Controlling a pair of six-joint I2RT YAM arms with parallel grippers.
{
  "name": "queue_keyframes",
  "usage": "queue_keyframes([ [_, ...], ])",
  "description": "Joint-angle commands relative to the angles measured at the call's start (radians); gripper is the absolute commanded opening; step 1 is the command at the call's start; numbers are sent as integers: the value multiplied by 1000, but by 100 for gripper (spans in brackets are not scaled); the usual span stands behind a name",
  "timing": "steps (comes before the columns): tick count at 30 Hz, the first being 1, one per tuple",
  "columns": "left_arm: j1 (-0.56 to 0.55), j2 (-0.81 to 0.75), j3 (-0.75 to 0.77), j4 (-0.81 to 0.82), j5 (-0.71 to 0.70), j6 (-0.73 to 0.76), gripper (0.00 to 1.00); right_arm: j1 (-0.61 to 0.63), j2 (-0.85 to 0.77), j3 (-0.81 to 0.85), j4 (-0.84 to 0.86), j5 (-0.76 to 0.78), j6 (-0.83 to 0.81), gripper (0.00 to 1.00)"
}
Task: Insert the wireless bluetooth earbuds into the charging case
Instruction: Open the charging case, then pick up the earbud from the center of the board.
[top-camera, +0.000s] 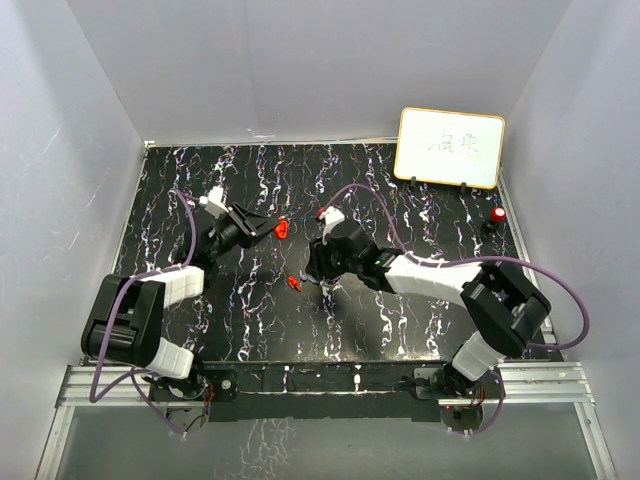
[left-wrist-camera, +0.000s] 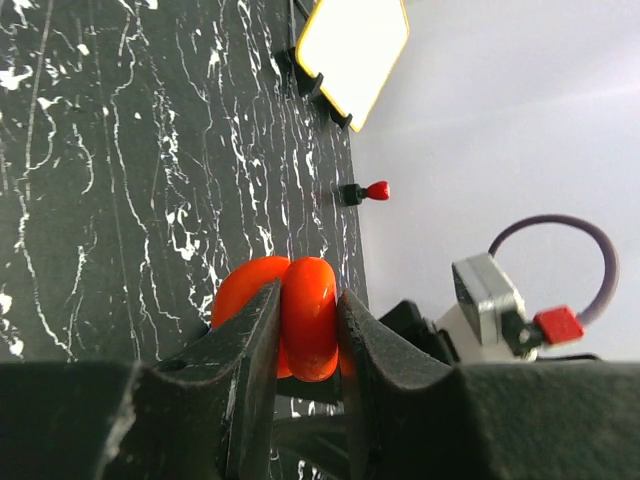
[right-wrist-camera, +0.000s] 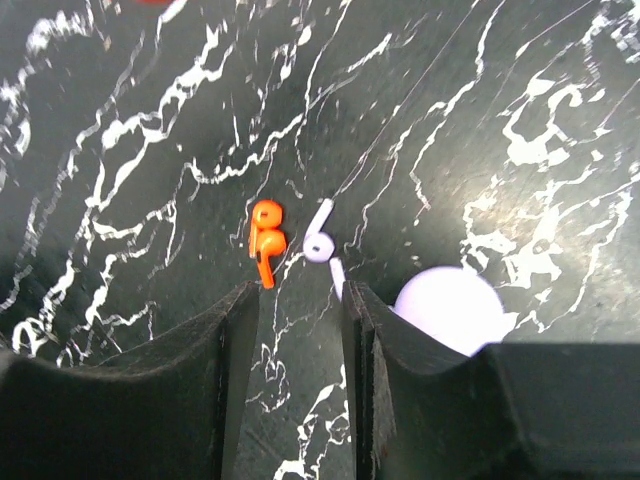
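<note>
Earbuds (top-camera: 294, 283) not in any case yet, so basically nothing done. red earbuds (right-wrist-camera: 266, 240) and pale purple earbuds (right-wrist-camera: 320, 243) lie side by side on desk (top-camera: 250, 330), just ahead of my right pincer (right-wrist-camera: 298, 292), jaws apart, empty. my left pincer (left-wrist-camera: 307, 295) clamped on red case (left-wrist-camera: 310, 325), looks lifted. pale round case (right-wrist-camera: 447, 305) beside right finger. To do: pick up, insert both. Desk black marble-look, white veins; plain pale walls (top-camera: 300, 60), whiteboard (top-camera: 450, 147) back right

left gripper (left-wrist-camera: 308, 300) clamped shut, arm stretched forward; right gripper (right-wrist-camera: 300, 295) parted, aimed down, arm folded inward.
</note>
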Motion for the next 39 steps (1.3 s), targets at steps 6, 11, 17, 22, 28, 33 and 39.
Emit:
queue_keyframes([
  [6, 57, -86, -25, -55, 17, 13, 0, 115, 60, 122, -128, 149, -110, 36],
  [11, 78, -76, -34, -46, 33, 8, 0, 149, 105, 153, -139, 174, -120, 36],
  [17, 93, -64, -34, -39, 52, -1, 0, 169, 146, 185, -147, 182, -131, 35],
  [22, 99, -64, -39, -35, 56, -4, 0, 179, 164, 208, -151, 189, -138, 35],
  [28, 104, -64, -50, -22, 60, -8, 0, 186, 217, 225, -153, 182, -142, 35],
  [33, 111, -66, -55, -19, 65, -10, 0, 190, 234, 235, -151, 185, -143, 35],
  [39, 117, -67, -62, -15, 68, -13, 0, 192, 249, 248, -150, 182, -144, 35],
])
